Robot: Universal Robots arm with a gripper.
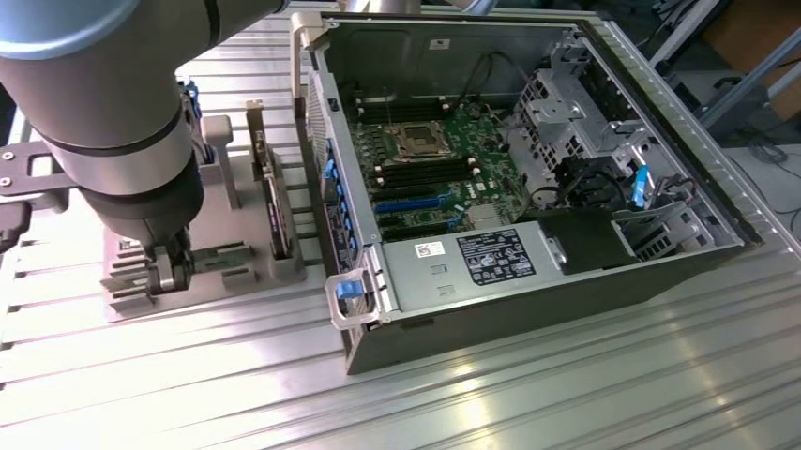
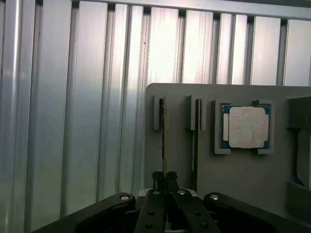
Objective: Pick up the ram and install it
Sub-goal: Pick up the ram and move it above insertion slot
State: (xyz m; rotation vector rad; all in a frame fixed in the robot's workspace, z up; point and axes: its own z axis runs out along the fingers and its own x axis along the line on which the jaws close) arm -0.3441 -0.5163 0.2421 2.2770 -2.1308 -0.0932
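In the wrist view the ram (image 2: 163, 138) stands on edge in a slot of the grey holder (image 2: 228, 189), showing as a thin dark strip. My gripper (image 2: 164, 178) has its two fingertips pressed together on the middle of the ram. From the exterior view the gripper (image 1: 169, 274) reaches down into the holder (image 1: 232, 267) at the exterior view's left, beside the open computer case (image 1: 682, 272), and the ram shows on both sides of the fingers. The motherboard's long memory slots (image 1: 419, 173) lie inside the case.
A square silver processor chip (image 2: 245, 127) sits in a pocket of the holder. A dark expansion card (image 1: 278, 211) stands upright in the holder between my gripper and the case. The ribbed aluminium table (image 1: 564, 394) runs all around.
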